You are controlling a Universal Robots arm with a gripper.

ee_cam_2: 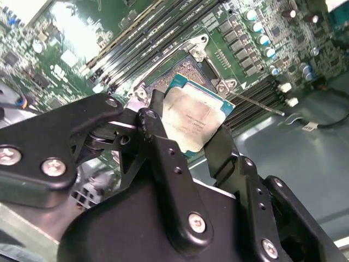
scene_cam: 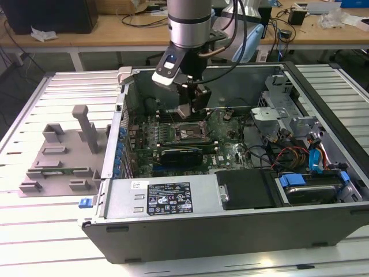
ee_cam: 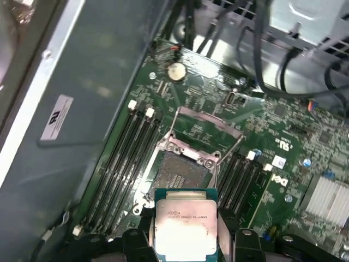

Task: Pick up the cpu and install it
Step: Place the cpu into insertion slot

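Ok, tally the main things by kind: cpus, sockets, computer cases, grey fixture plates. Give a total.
cpu, gripped in the pincer: 1
socket, open on the board: 1
computer case: 1
grey fixture plate, beside the case: 1
Total: 4

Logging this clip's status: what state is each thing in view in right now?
chip: held, not yet in the socket
gripper: shut on the chip
socket: open, empty, frame raised
computer case: on its side, panel off
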